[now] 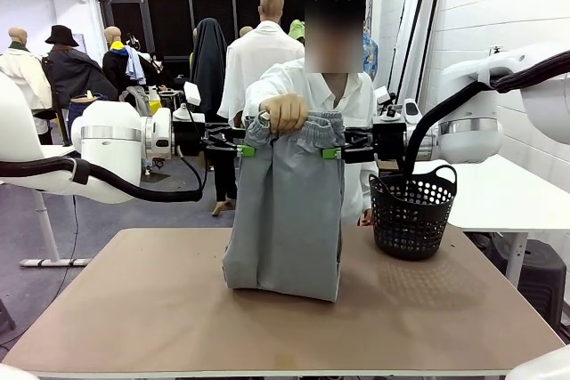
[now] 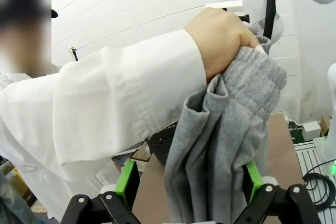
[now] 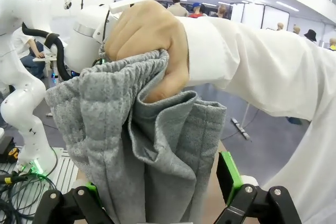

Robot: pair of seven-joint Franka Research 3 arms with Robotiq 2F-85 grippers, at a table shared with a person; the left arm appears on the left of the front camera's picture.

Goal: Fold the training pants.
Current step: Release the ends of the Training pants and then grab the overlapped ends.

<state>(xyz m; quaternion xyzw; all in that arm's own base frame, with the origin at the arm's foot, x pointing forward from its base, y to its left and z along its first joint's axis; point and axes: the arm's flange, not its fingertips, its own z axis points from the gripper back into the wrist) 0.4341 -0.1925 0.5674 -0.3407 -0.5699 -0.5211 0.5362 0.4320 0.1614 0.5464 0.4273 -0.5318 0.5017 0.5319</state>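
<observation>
The light grey training pants point(image 1: 285, 211) hang upright over the table, their lower end resting on it. A person's hand point(image 1: 285, 113) grips the bunched elastic waistband from above. My left gripper point(image 1: 247, 146) stands open at the pants' left edge just below the waistband. My right gripper point(image 1: 331, 149) stands open at the right edge, facing it. In the left wrist view the grey fabric point(image 2: 220, 140) hangs between the spread green pads point(image 2: 127, 177) of the left gripper point(image 2: 190, 182). In the right wrist view the cloth point(image 3: 157, 145) likewise fills the gap of the right gripper point(image 3: 160, 184).
A black plastic basket point(image 1: 412, 211) stands on the table's far right, just beside my right arm. The tan table point(image 1: 134, 309) has free surface in front of and to the left of the pants. The person in a white shirt point(image 1: 356, 95) stands at the far edge.
</observation>
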